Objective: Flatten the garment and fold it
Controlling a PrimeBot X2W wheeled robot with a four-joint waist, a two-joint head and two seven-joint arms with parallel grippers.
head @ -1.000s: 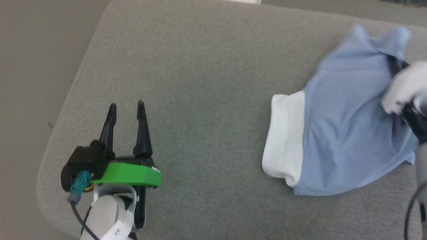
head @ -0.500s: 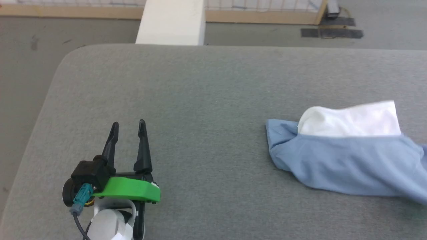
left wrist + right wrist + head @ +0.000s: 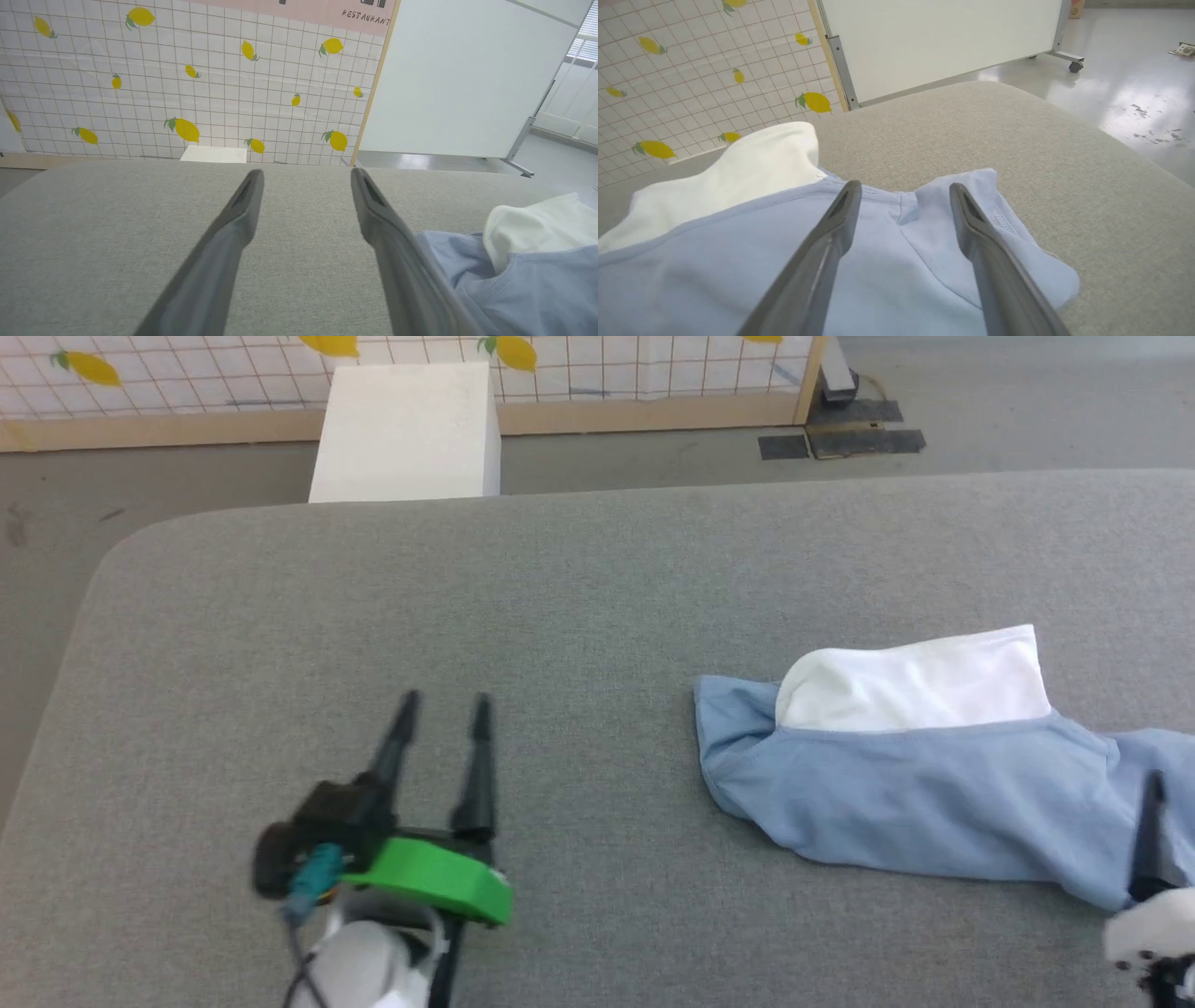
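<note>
Garment (image 3: 934,803), a light blue T-shirt, lies bunched and not yet flattened on the right part of the grey table (image 3: 560,597). In the head view it runs from left to right. A white panel (image 3: 920,681) of cloth stands out along its far edge. Its left end is a rounded fold, and its right end reaches the right edge of the head view.

The right tool (image 3: 905,185) is over the right end of the garment. In the right wrist view its two dark fingers stand spread apart above the blue cloth with nothing pinched between them, so it is open and empty. A seam runs between the fingers, and a short flap of blue cloth lies to the right of them, ending on bare table. The white panel rises beyond the left finger. I cannot tell whether the fingertips touch the cloth. In the head view one finger (image 3: 1150,831) of this tool rises at the lower right, in front of the near right part of the garment.

The left tool (image 3: 446,698) is well apart from the garment, to its left, over bare table. Its fingers are spread and hold nothing. In the left wrist view the garment's left end shows at the lower right, partly hidden behind the right finger.

Beyond the table are a white box (image 3: 406,429) on the grey floor (image 3: 653,439), a tiled wall (image 3: 187,70) printed with yellow lemons, and a white board (image 3: 948,37) on a wheeled stand.
</note>
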